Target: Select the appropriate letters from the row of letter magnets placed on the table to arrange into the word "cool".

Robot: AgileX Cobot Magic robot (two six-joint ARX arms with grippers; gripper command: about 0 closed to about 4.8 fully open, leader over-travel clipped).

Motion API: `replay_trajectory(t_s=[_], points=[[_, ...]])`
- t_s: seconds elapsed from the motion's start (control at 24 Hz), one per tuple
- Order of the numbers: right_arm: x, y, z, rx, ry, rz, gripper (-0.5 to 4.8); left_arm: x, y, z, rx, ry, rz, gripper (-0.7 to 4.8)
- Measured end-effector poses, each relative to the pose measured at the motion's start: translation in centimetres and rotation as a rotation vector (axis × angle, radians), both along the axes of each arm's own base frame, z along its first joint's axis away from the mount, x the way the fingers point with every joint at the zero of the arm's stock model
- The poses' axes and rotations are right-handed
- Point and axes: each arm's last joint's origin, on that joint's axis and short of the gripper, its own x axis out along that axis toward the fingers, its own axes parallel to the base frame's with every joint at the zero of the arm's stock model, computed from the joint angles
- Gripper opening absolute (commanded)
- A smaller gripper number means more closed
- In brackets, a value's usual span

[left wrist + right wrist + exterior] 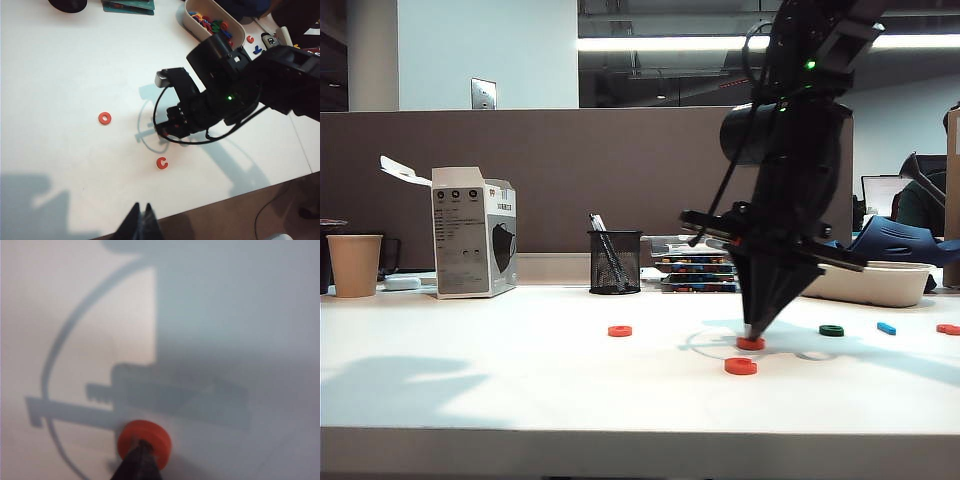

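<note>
A: Exterior view?
B: Right pincer (752, 333) points down right of centre, in the lower half of the frame, tips together on a red-orange letter (751, 343) on the table (520, 390).
A: Left wrist view?
B: Left pincer (140, 220) at bottom edge, tips together, holding nothing; C letter (162, 163) just above it.
A: Right wrist view?
B: Pincer tips pressed on that letter, lower centre.

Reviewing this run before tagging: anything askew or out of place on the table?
Mostly tidy. The white carton at the back left of the table stands with its top flap open. The right gripper is shut, tip on a red-orange letter; the left gripper hangs shut over the table's front edge.
</note>
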Motion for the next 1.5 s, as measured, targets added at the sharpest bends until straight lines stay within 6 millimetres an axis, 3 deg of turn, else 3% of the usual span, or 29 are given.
replay_trajectory(t_s=[0.54,1.5], points=[[-4.8,-2.2,-0.8,0.0,0.005,-0.005,-0.09,0.0,0.0,0.0,0.0,0.0,0.0,-0.04],[-5.8,-2.7,-0.4,-0.025,0.033,-0.02,-0.08,0.0,0.0,0.0,0.0,0.0,0.0,-0.04]])
